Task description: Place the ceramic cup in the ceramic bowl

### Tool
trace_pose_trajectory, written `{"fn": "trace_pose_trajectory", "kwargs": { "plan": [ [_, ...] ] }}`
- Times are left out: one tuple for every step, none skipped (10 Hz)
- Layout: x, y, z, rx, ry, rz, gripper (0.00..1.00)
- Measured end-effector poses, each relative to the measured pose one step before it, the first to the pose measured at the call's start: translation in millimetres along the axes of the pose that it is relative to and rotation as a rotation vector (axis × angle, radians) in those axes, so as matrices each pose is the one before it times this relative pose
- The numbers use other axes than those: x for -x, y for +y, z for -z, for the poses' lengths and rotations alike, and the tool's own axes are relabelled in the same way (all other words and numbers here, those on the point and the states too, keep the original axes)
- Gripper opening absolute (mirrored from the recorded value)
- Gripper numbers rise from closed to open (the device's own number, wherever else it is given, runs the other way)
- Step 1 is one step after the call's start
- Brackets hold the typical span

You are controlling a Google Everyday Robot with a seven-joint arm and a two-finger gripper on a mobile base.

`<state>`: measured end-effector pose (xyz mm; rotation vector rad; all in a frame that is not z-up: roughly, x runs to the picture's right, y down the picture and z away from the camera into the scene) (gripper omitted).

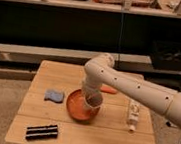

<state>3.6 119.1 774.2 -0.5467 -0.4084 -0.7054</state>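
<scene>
The glossy orange-brown ceramic bowl [75,110] sits near the middle of the wooden table [100,138]. The white arm comes in from the right and bends down over the bowl. Its gripper [92,93] hangs above the bowl's right half, shut on the small white ceramic cup [94,100]. The cup is tilted, its greyish inside facing the camera, just over the bowl's right inner side. Whether the cup touches the bowl I cannot tell.
A blue sponge [53,96] lies left of the bowl. A black flat object [42,132] lies at the front left. A slim white bottle [133,114] lies on the right side. An orange item [108,89] lies behind the arm. Shelving stands behind the table.
</scene>
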Motion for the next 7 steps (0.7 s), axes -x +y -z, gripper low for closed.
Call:
{"fn": "trace_pose_trajectory", "kwargs": {
  "plan": [
    [-0.18, -0.10, -0.10, -0.00265, -0.00391, 0.00669, 0.05],
    [-0.02, -0.13, -0.09, -0.00232, -0.00271, 0.00507, 0.05],
    [-0.39, 0.13, -0.41, -0.00316, -0.00298, 0.00321, 0.05],
    [-0.08, -0.24, -0.34, -0.00331, -0.00300, 0.00525, 0.05],
    [0.39, -0.30, 0.09, -0.00268, -0.00313, 0.00483, 0.05],
    [-0.37, 0.22, 0.15, -0.00320, -0.00299, 0.00489, 0.05],
    [-0.66, 0.27, -0.44, -0.00200, -0.00156, 0.00121, 0.05]
  ]
}}
